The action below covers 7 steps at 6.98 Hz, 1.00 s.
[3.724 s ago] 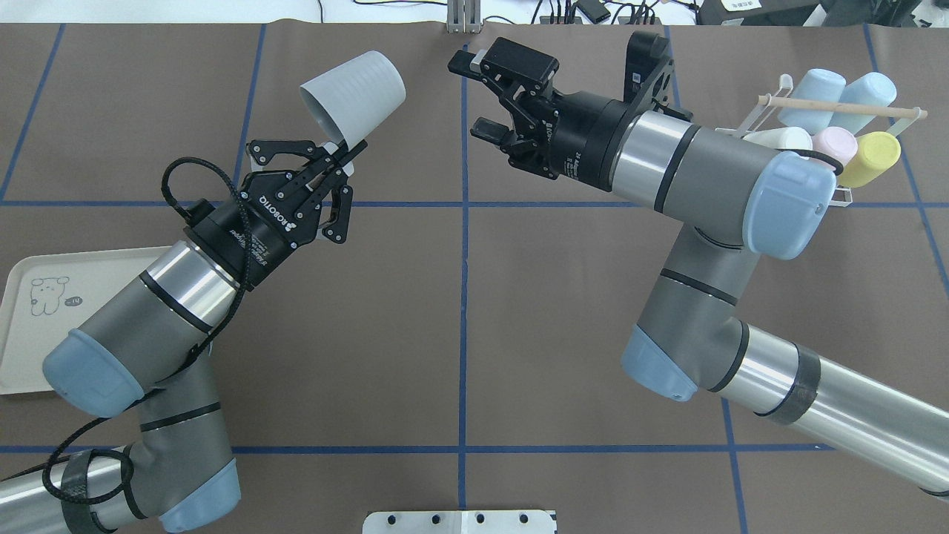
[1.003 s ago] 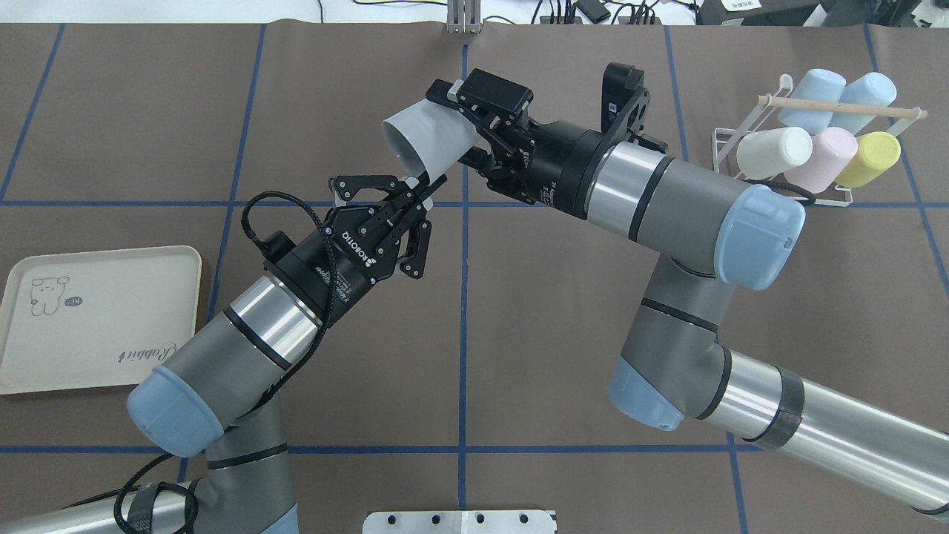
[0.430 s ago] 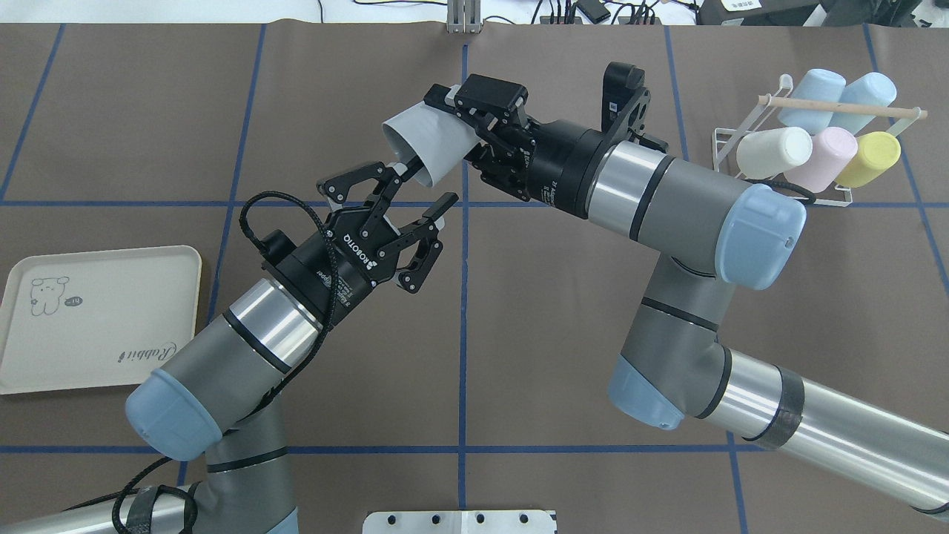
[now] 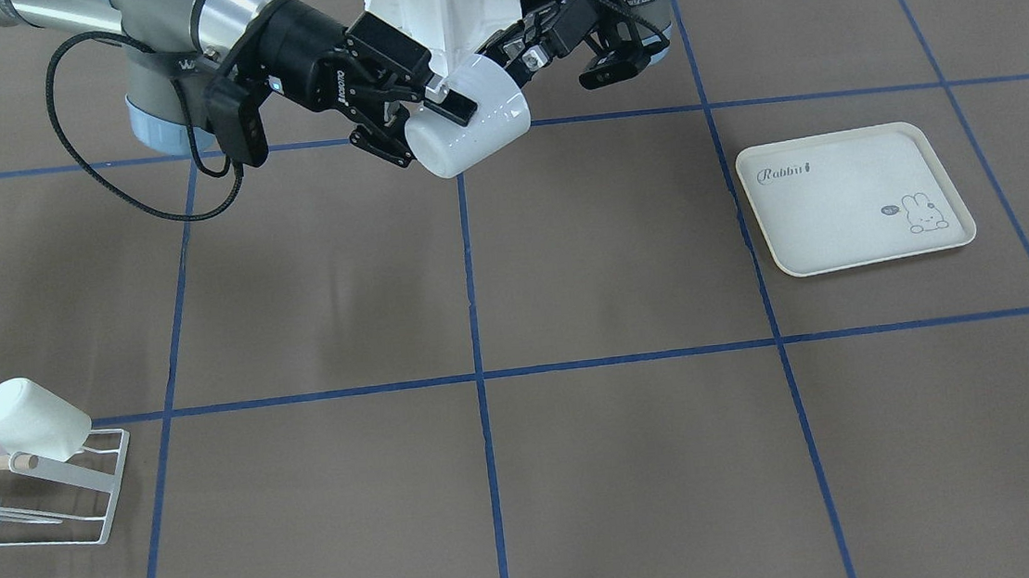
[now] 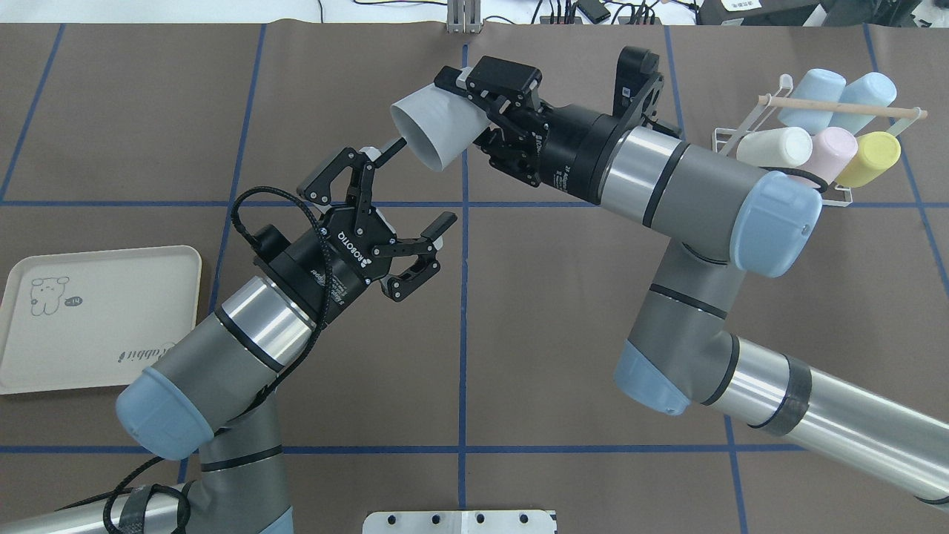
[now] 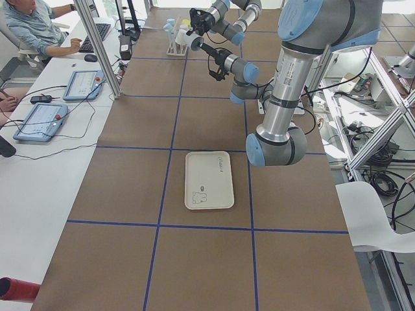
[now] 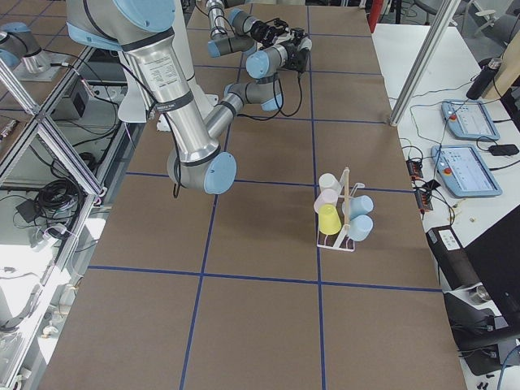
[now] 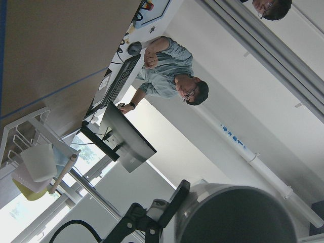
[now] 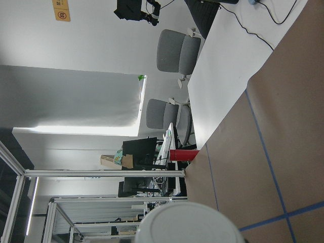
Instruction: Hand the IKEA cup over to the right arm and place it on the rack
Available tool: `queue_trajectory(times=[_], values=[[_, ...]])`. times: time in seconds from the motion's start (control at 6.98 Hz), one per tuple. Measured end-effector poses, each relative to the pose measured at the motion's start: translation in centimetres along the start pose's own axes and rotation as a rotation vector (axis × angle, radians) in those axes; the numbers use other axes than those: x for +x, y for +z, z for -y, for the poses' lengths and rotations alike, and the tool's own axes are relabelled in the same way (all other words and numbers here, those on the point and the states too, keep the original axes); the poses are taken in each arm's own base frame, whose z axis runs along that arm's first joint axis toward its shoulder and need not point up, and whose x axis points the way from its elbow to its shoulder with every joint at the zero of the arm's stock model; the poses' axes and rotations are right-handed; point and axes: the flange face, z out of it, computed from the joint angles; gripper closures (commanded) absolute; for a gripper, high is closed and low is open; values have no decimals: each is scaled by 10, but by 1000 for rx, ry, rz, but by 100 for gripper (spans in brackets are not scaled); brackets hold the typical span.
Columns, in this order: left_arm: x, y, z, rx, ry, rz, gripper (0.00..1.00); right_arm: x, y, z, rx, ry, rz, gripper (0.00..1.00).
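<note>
The IKEA cup [image 5: 437, 132] is pale grey-white and lies tilted in the air over the table's far middle, its mouth turned toward my left gripper. My right gripper [image 5: 472, 110] is shut on its base end, one finger [image 4: 452, 104] across the cup [image 4: 468, 118]. The left gripper [image 5: 417, 185] hangs open just below and left of the cup's mouth, clear of it. From the right wrist only the cup's white base [image 9: 190, 223] shows. The white wire rack [image 5: 839, 196] with its wooden dowel [image 5: 845, 108] stands at the far right.
Several pastel cups sit on the rack, among them a cream cup [image 5: 775, 147] and a yellow cup [image 5: 871, 158]. A cream rabbit tray [image 5: 96, 319] lies at the left edge. A seated person [image 6: 39, 29] is at a desk beside the table.
The left gripper carried the cup to the right gripper, which shut on it. The left gripper then opened and drew back slightly left, and the right gripper has shifted the cup slightly right.
</note>
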Motion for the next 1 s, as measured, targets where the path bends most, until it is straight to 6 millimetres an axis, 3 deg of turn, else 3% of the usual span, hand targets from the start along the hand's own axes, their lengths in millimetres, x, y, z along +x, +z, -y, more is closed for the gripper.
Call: queue_trajectory(times=[0.14,0.43,0.72,1.0], values=[[9,-10,-1,-9,52,-1,0,-8,-7,25,19,-23,-5,100],[31,-44,15,-4,239,27,0,-15,-33,105,68,-137,-101,100],[55,-68,57,18,443,141,0,-10,-59,173,161,-317,-256,100],[79,-72,93,92,684,333,0,-5,-89,238,255,-553,-480,100]])
